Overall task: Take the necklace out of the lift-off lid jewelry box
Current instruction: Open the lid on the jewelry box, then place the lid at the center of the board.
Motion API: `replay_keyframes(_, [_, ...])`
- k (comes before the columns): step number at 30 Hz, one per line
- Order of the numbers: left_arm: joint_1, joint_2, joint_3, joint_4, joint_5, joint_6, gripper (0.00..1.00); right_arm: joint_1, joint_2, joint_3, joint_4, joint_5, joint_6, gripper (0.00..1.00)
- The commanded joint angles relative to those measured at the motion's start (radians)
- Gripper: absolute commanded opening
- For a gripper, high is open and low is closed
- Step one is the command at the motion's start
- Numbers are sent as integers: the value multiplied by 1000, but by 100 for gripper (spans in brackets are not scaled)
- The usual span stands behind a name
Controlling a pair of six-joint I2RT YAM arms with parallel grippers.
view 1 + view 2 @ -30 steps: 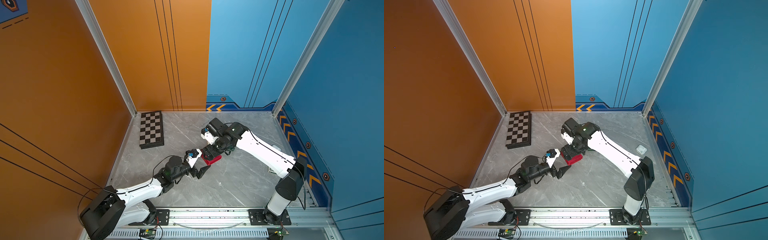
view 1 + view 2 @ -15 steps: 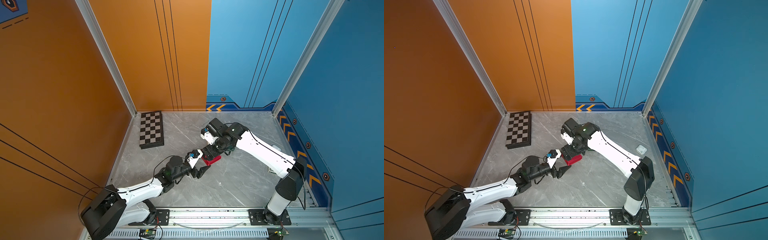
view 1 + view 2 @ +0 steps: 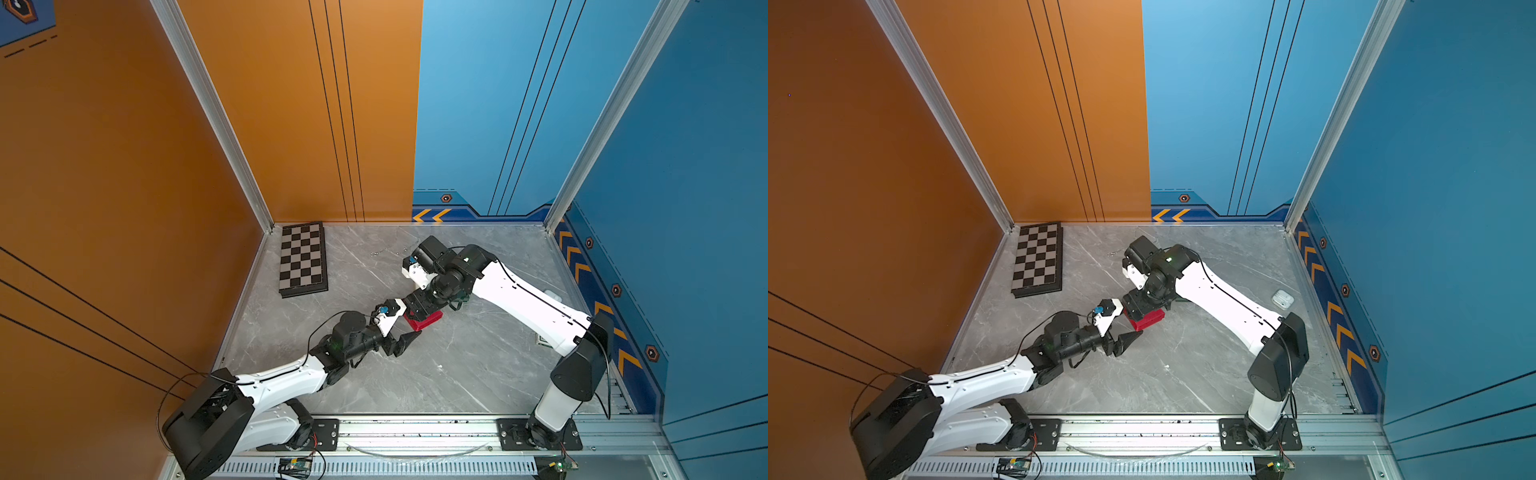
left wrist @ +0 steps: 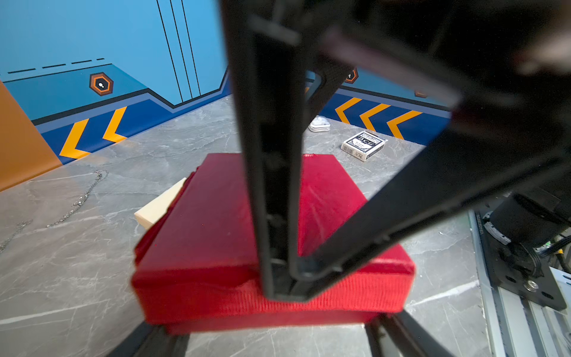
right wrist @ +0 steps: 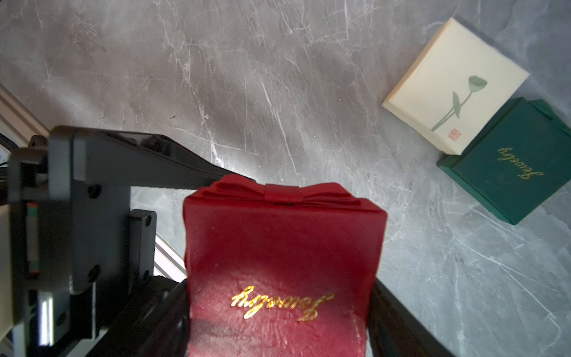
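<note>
Left hand [image 4: 267, 323] just narrowed from wide open onto the box [image 3: 424, 321] base; right hand [image 5: 281, 309] clamps the lid [image 5: 278, 241], still seated, so lifting can begin. Necklace unseen, presumably inside box; a loose chain [image 4: 77, 201] lies beyond it

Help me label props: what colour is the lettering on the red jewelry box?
Gold lettering on the red jewelry box; clearest in the right wrist view.
</note>
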Motion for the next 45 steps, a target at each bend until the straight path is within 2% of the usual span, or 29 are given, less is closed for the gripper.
replay_keyframes(1, [8,14,24,15,26,-4,73,-4,-34,22,-9,-119,-12,81])
replay_keyframes(8, [14,19,15,15,39,-4,72,-40,-76,41,21,-223,7,82])
replay_keyframes(19, [16,-19,-11,15,45,-5,71,-85,-86,37,62,-223,51,80])
replay_keyframes(21, [19,-31,-18,15,40,-7,71,-85,-82,34,65,-202,54,80])
replay_keyframes(30, [21,-88,-71,15,6,-32,70,-231,-126,-58,116,-116,74,79])
replay_keyframes(36, [32,-133,-102,14,-22,-49,70,-287,-164,-177,143,6,106,80])
replay_keyframes(41, [43,-186,-126,-31,-84,-49,71,-278,-185,-361,243,86,177,80])
replay_keyframes(45, [69,-224,-145,-38,-90,-58,71,-224,-173,-503,347,152,254,80])
